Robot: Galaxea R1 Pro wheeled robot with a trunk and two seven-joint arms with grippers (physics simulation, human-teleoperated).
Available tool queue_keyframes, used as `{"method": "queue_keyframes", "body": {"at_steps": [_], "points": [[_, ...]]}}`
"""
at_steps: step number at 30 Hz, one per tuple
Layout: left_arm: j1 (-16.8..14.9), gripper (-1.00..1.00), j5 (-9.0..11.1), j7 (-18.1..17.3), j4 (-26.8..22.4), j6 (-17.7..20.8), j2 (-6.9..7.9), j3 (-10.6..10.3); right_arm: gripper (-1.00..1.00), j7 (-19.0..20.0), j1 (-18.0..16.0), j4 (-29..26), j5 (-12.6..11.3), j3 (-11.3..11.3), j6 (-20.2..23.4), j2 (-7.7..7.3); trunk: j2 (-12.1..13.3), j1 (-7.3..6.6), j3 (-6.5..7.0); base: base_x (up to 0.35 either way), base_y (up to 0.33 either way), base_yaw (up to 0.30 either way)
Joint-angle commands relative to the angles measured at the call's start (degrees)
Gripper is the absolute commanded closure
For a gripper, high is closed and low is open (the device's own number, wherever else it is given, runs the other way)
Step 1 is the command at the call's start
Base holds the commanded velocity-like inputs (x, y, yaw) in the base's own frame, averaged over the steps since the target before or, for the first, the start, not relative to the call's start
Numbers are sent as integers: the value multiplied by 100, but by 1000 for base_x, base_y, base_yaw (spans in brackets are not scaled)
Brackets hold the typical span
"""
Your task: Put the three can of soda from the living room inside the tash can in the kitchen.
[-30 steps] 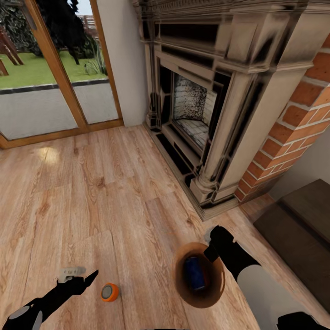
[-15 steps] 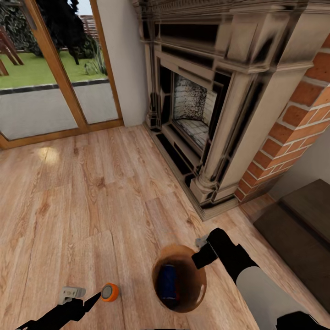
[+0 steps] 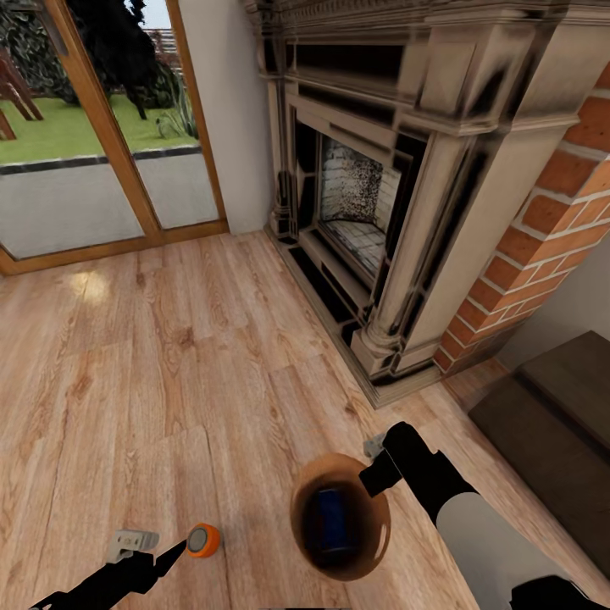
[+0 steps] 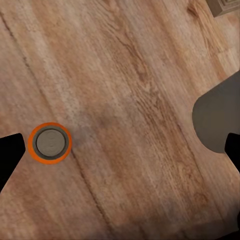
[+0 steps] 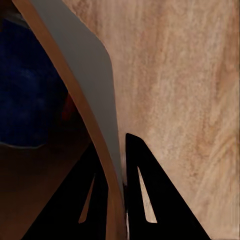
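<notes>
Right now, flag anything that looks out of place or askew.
The tash can is in the living room, held by its rim in the right gripper, with a blue can lying inside. An orange can stands on the floor.

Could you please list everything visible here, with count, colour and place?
Orange soda can: one, orange with grey top, upright on the floor by the left gripper.
Blue soda can: one, inside the bin.
Trash can: one, copper-brown inside, pale outside, held off the floor.
Fireplace: one, stone and brick, ahead.
Glass doors: wood-framed, far left.
Dark furniture: one, right.
Left gripper: black, open beside the orange can.
Right gripper: black, clamped on the bin's rim.
</notes>
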Motion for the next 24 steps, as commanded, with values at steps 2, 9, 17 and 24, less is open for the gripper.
{"method": "queue_keyframes", "body": {"at_steps": [2,9,17,24], "points": [[-1,-100,0,1,1,-1,0,0,100,43,-1,1,-294,-7,86,-1,0,0,0,0,0,0],[-1,-100,3,9,-2,-2,0,0,100,43,-1,1,-294,-7,86,-5,0,0,0,0,0,0],[-128,-100,79,-89,-432,714,61,8,100,43,-1,-60,-294,-7,85,-4,0,0,0,16,0,0],[-959,-100,62,-130,-993,2042,404,14,100,54,-1,-84,-294,-21,82,-6,0,0,0,139,0,0]]}}
